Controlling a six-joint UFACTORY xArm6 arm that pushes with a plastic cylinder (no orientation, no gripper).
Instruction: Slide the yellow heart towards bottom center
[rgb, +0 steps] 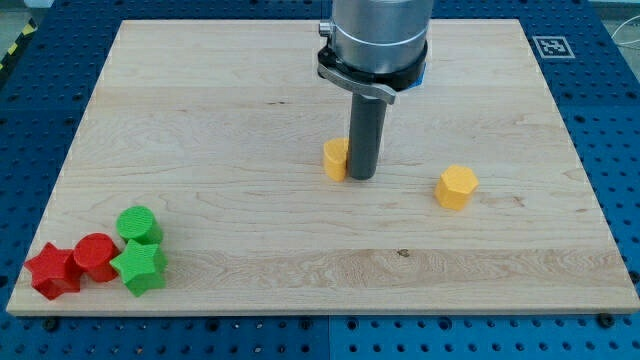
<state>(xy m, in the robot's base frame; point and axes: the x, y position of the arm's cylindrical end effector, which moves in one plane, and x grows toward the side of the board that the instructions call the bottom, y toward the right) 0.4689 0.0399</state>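
Note:
A yellow block (335, 158), partly hidden by the rod so its heart shape is hard to make out, sits near the middle of the wooden board (250, 90). My tip (361, 177) rests on the board right next to that block's right side, touching or nearly touching it. A yellow hexagon block (456, 187) lies to the view's right of the tip, well apart from it.
At the bottom left corner sit a red star (52, 271), a red cylinder (96, 257), a green cylinder (138, 225) and a green star (140, 266), clustered together. A tag marker (551, 46) is at the board's top right.

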